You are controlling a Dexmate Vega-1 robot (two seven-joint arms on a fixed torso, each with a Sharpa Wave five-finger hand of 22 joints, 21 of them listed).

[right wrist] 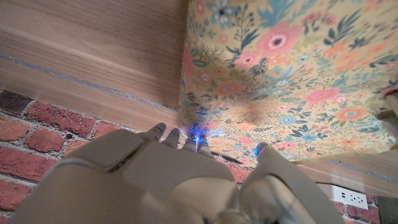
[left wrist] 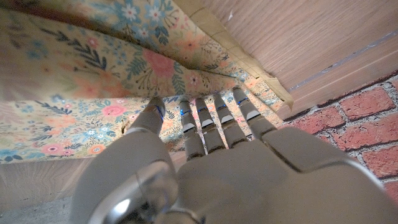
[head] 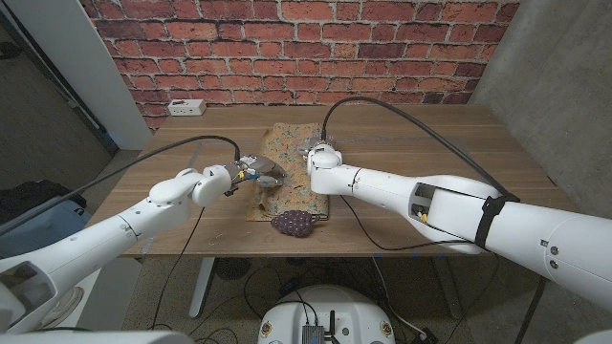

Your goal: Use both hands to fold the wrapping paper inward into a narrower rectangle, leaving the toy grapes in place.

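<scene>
Right hand (head: pixel 323 159) at the far right edge of the floral wrapping paper (head: pixel 292 162), fingers (right wrist: pixel 169 135) apart on its edge; hold not confirmable. Left hand (head: pixel 251 173) at the paper's left edge, fingers (left wrist: pixel 194 121) extended over the top of the paper. Wooden table (head: pixel 430 143) underneath. Toy grapes (head: pixel 295 225) on the paper's near end.

Red brick wall (head: pixel 287 48), wooden table (head: pixel 430 143), white power strip (head: pixel 185 107), grey floor (head: pixel 57 143)
</scene>
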